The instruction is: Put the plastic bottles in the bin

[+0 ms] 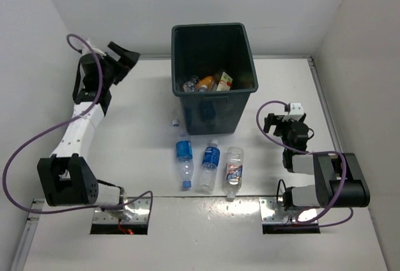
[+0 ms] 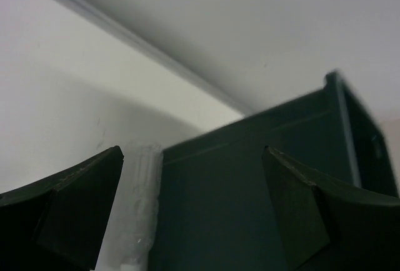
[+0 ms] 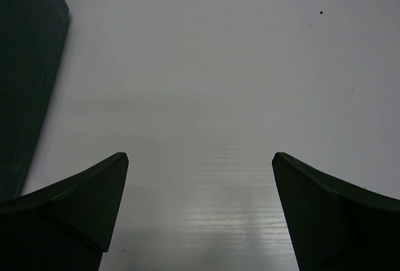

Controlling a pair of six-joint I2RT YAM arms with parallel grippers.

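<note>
Currently we note an orange bottle (image 1: 204,83) and carton (image 1: 225,82) inside the bin (image 1: 212,113); four plastic bottles (image 1: 210,166) lie on the counter (image 1: 125,146); left gripper (image 2: 192,153) and right gripper (image 3: 200,156) gape wide, empty.

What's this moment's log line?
plastic bottles: four lying on table, three before bin, one at its left side | left gripper: open | right gripper: open

Open table (image 1: 125,152) beside bottles (image 1: 210,166), bin (image 1: 212,120) behind

A: Surface?
B: White table (image 1: 131,140). The bin (image 1: 212,113) stands far-centre.
A: Nearer?
B: Three lying side by side: left blue-label bottle (image 1: 184,158), middle blue-label bottle (image 1: 210,166), white-label bottle (image 1: 234,170). A fourth bottle lies by the bin's left corner.
</note>
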